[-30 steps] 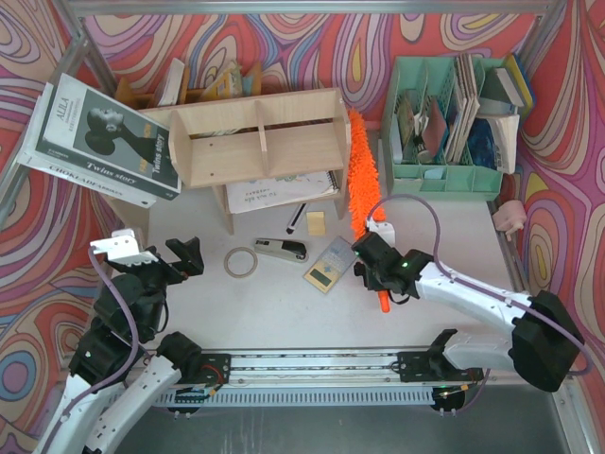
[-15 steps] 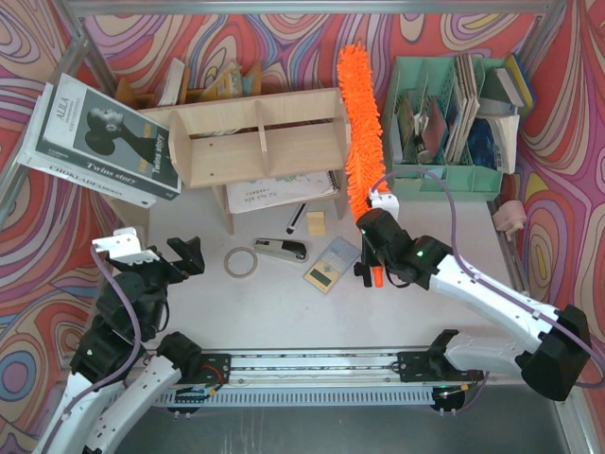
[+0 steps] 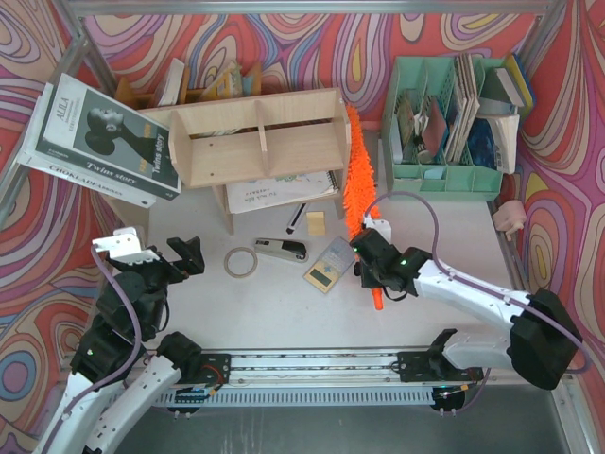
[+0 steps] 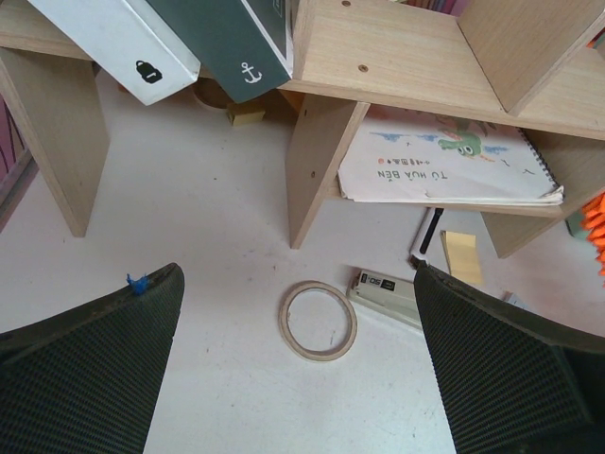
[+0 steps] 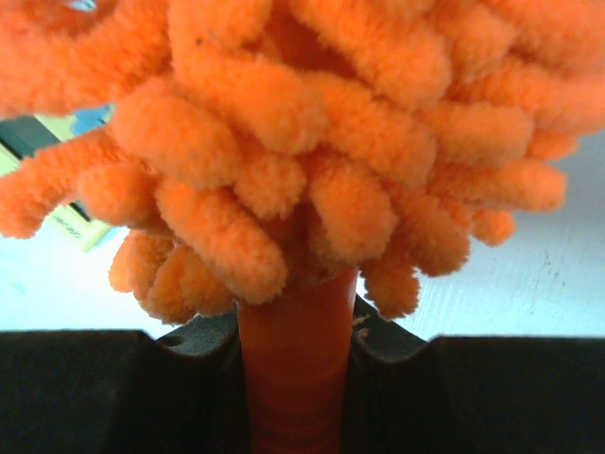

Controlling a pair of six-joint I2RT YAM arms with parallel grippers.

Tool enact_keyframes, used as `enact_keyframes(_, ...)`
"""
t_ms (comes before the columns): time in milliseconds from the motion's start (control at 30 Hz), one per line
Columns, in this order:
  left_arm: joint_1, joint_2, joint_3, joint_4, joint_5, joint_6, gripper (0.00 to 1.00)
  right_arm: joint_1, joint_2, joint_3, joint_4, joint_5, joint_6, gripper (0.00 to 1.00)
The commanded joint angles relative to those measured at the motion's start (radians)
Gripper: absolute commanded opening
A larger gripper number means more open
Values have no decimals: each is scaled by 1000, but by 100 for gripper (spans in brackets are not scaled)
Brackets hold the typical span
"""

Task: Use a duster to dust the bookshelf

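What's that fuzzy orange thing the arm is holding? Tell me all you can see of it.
It is the duster: a long head of bright orange, soft, finger-like tufts on a thin orange plastic handle. The right gripper is clamped on the handle just below the head. The head points away from the arms and lies along the right end of the bookshelf, seemingly brushing its side panel. The handle's tip pokes out behind the gripper.
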Motion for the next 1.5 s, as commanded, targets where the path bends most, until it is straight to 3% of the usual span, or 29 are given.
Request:
enact_keyframes(0,10,4,-14,25,0,-6,98,6,20,-25,78,-3,31,0)
enact_keyframes(467,13,5,-15,24,1,-7,98,6,-94,218,-52,91,-55,0)
enact_keyframes(1000,14,9,-15,26,4,-7,98,6,10,-61,90,-24,61,0)
enact_keyframes(1467,14,8,-16,24,3,-9,98,6,-96,208,-45,103,-58,0)
